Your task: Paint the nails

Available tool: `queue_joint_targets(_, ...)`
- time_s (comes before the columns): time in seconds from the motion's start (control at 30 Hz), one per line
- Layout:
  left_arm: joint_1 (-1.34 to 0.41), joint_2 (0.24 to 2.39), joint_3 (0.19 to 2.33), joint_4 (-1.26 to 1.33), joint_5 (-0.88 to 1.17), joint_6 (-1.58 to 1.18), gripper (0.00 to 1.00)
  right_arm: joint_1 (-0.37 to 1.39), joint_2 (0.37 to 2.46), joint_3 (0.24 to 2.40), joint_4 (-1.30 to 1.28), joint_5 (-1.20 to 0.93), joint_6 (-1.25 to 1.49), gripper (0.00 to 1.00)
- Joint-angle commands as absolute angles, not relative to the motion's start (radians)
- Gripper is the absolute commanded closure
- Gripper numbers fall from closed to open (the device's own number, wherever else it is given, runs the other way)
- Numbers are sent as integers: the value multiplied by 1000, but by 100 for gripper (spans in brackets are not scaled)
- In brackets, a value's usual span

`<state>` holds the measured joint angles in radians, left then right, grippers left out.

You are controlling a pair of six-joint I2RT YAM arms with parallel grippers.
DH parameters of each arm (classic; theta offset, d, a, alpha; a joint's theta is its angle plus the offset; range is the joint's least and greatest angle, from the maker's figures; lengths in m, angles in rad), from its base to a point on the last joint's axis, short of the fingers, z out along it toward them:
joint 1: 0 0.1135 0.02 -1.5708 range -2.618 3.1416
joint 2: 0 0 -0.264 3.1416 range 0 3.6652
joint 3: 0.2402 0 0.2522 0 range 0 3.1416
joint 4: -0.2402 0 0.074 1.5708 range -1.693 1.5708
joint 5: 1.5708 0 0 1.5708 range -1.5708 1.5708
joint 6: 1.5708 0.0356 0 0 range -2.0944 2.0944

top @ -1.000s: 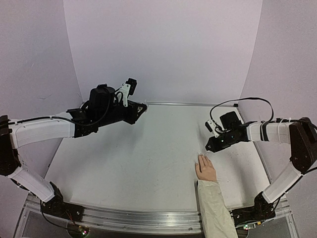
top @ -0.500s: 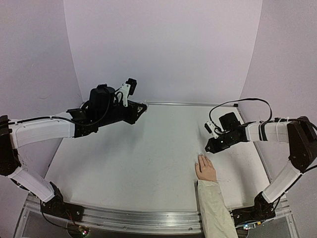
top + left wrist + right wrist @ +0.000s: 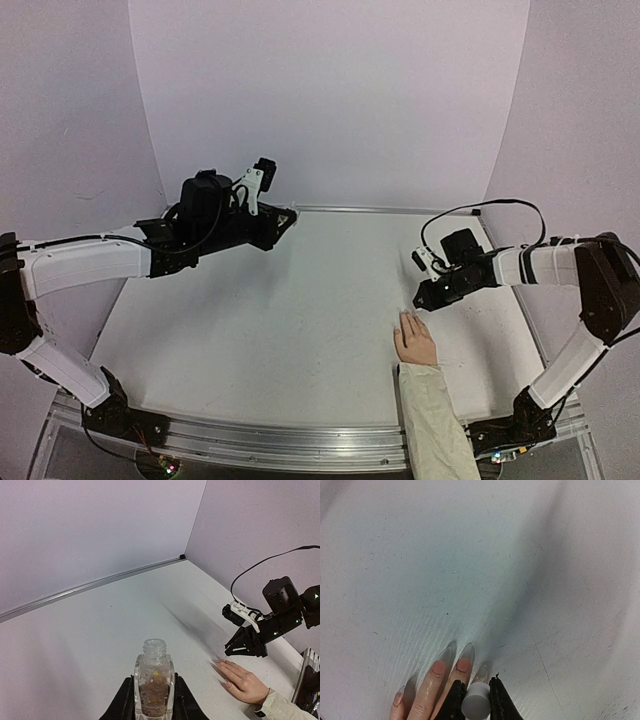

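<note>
Top view: left jaws high above the table (image 3: pixel 300 320) at its far left, what they grip not legible from here. The right jaws sit low, tips just past the fingertips of a pale hand (image 3: pixel 415 342) lying palm-down, its cream sleeve (image 3: pixel 437 420) running back behind them. Left wrist view: bottle (image 3: pixel 153 680) upright between the left jaws, which are closed on its flat sides. It is clear glass, square-shouldered, with a threaded, uncapped neck and a brownish fill flecked with glitter. The hand lies well ahead and to the right of these jaws, under the right jaws. Right wrist view: right jaws pinching a round grey-white cap (image 3: pixel 475 700), smooth, presumably the brush handle, though no bristles show. The nails (image 3: pixel 463 665) lie just ahead of and below these jaws, mostly to their left. They are long, pointed and translucent at the tip, two of them salmon-pink over the bed. The table is matte white and finely scuffed. Step in hand, as I judge it: laying polish on a nail. Done well, this means descending until the brush barely touches, stroking from bed to tip along the nail's length and holding to its centre line to spare the skin. Pressure should be light, the nail being slick and narrow.
</note>
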<state>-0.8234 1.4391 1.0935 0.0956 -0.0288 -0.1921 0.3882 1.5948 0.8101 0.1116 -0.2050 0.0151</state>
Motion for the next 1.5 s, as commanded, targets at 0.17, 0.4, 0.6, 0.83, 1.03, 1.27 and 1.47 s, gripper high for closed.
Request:
queue_joint_targets(0.17,-818,1402,1110,127,-33,-201,100,394,1621,816,118,-200,30,100)
queue_joint_targets(0.4,-818,1406,1115,127,-37,-199,100,395,1632,823,117,-186,37,100)
queue_joint_targets(0.6,-818,1412,1118,128,-37,-195,100,396,1640,832,117,-181,40,100)
queue_joint_targets(0.83,-817,1414,1121,127,-43,-192,100,396,1654,845,119,-183,40,100)
queue_joint_targets(1.03,-818,1413,1119,128,-46,-190,100,395,1658,851,128,-188,38,100)
queue_joint_targets(1.27,-818,1413,1119,129,-48,-189,100,397,1668,869,143,-184,41,100)
queue_joint_targets(1.47,-818,1411,1117,128,-47,-189,100,397,1679,892,147,-175,46,100)
